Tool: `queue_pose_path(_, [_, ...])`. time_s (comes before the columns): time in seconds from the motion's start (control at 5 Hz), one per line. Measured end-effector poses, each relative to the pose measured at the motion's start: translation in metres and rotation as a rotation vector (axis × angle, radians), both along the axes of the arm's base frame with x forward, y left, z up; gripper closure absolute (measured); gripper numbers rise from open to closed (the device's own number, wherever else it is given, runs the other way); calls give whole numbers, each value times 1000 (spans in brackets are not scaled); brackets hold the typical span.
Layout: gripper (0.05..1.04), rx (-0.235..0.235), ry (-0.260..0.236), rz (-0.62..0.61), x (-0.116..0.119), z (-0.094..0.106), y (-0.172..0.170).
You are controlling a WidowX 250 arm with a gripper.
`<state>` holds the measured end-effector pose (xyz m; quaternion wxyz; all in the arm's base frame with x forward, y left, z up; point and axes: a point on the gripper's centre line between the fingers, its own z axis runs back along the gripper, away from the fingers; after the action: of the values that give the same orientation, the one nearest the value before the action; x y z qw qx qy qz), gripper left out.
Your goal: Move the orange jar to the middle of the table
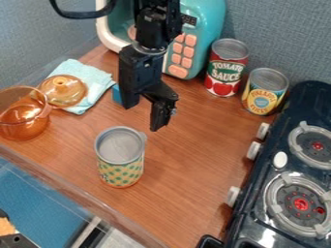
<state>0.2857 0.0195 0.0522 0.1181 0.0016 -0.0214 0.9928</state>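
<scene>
The brown wood-grain tabletop is viewed from above its near side, at a downward slant, towards the grey fabric partition behind. The camera is set fairly close: the black toy stove is cut off at right, the clear orange pot at left, the boxy turquoise toy microwave at the far edge

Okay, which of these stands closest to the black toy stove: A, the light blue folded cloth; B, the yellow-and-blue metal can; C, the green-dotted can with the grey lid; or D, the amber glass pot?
B: the yellow-and-blue can stands right by the edge of the stove.
</scene>
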Motion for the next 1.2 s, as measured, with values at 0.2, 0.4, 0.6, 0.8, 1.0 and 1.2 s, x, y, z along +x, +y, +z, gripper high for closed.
queue_pose_path(0.2, [84, -5, 24, 1, -2, -7, -1])
queue_pose_path(0.4, [84, -23, 3, 1, -2, 1, -1])
queue_pose_path(0.6, [84, -45, -59, 109, 1, 18, 25])
queue_pose_path(0.8, [84, -67, -88, 256, 2, 26, 60])
queue_pose_path(1.0, [84, -106, -83, 406, -23, 27, 113])
queue_pose_path(1.2, [84, -62, -71, 350, -44, 26, 147])
